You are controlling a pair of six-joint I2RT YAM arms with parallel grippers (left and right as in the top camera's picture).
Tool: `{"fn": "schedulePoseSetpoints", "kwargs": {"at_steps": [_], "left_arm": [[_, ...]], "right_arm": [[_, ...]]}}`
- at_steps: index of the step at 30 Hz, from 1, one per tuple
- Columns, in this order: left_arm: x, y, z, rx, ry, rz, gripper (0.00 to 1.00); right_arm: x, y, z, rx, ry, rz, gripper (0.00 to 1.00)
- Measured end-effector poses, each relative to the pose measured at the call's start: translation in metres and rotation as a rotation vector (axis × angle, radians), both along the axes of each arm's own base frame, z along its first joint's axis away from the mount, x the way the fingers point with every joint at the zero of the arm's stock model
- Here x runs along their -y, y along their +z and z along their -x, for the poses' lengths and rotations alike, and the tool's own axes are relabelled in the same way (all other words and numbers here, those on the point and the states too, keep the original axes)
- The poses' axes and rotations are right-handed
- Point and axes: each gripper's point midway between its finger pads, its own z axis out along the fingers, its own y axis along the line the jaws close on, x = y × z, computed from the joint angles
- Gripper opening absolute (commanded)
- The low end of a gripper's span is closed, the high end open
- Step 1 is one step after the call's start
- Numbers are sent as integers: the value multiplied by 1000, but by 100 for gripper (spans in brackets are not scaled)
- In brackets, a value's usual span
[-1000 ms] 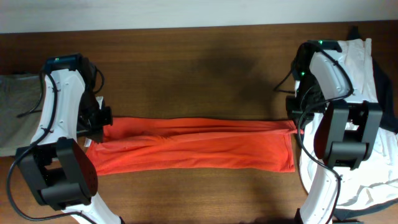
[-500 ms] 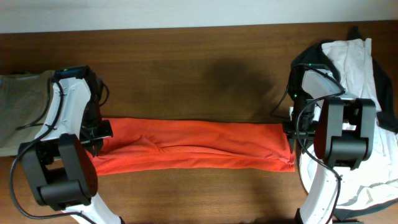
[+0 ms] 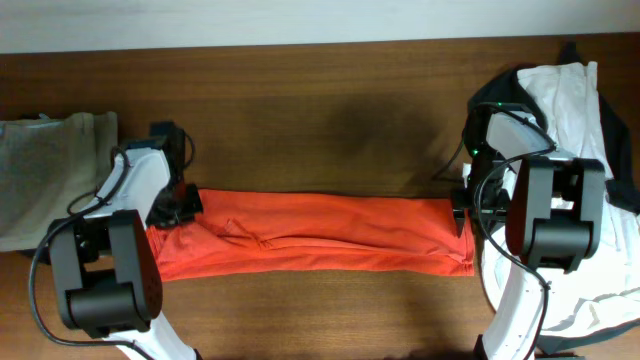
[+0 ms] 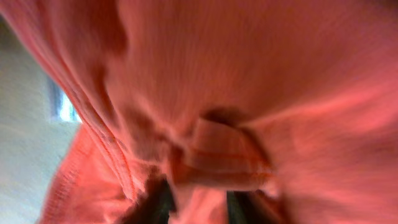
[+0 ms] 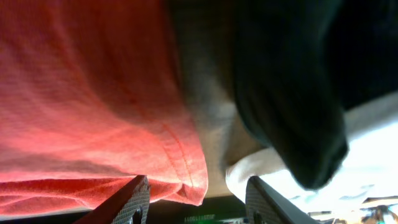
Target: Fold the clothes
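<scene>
Looking maybe halfway: tee (image 3: 320, 235) lies folded into a long band across mid-frame, left gripper (image 3: 185, 205) letting go of its left end, right gripper (image 3: 458, 215) spread wide at the other (pile (image 3: 565, 90) upper right not folded yet).

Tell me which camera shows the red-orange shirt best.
Overhead: the long red-orange cotton shirt shows at full length across the wooden table. Left wrist shows only blurred, bunched fabric up close; right wrist shows one hemmed edge beside other cloth.
</scene>
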Motion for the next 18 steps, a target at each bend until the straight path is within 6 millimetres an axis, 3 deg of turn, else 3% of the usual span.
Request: {"fn": "schedulePoseSetpoints", "kwargs": {"at_steps": [2, 5, 7, 9, 11, 13, 18], "left_arm": [[-4, -5, 9, -25, -6, -28, 55], [-10, -3, 6, -17, -9, -57, 56], [-11, 7, -3, 0, -9, -64, 58], [-14, 26, -23, 60, -7, -74, 72], [-16, 58, -47, 174, -1, -84, 73], [-15, 76, -55, 233, 1, -80, 74], [-4, 76, -56, 245, 1, -13, 77]], "right_arm": [[0, -2, -5, 34, -9, -78, 59], [12, 8, -8, 90, -47, -144, 70], [12, 15, -8, 125, -56, -242, 72], [13, 14, -9, 150, -48, -298, 72], [9, 6, -9, 176, -27, -333, 71], [7, -7, -4, 184, -22, -342, 71], [1, -9, -2, 243, -19, -352, 55]]}}
